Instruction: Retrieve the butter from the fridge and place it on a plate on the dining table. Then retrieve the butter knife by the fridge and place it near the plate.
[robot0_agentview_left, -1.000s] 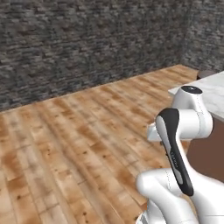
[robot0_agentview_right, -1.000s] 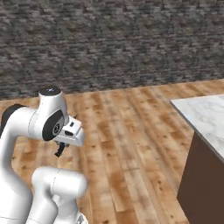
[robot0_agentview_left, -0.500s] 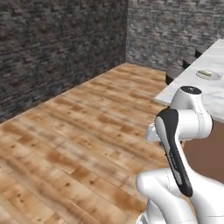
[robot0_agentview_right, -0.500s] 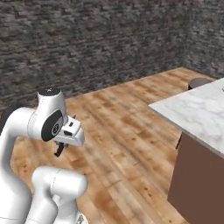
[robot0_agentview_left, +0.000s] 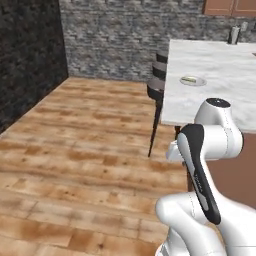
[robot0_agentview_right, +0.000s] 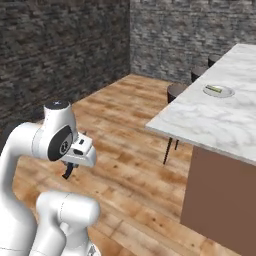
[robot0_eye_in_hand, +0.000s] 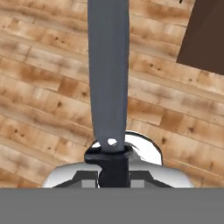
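Dining table (robot0_agentview_left: 220, 75): white grey-veined marble top on a brown base, its near corner and long edge jutting toward the arm, overhanging the base. Dark stools (robot0_agentview_left: 159, 85) tucked along its far edge, one after another.

Plate (robot0_agentview_left: 193, 80): round, light grey, on the marble well in from the edges. Butter (robot0_agentview_right: 215, 89): small pale olive stick lying on the plate.

Butter knife (robot0_eye_in_hand: 108, 70): clamped in the gripper (robot0_eye_in_hand: 113, 168), jaws drawn in narrow on the black handle; grey blade reaching straight out from the hand, over the wooden floor (robot0_agentview_left: 75, 150). In the right base view the gripper (robot0_agentview_right: 68, 171) hangs below the white wrist, clear of the table.

Open room: wide bare plank floor to the left of the table, running to the dark stone walls (robot0_agentview_right: 65, 45). Table's brown base corner near the blade tip in the hand view, not touching.

Far counter: a grey container (robot0_agentview_left: 234, 35), below brown cabinets (robot0_agentview_left: 230, 7).

Writing, labels: none legible.
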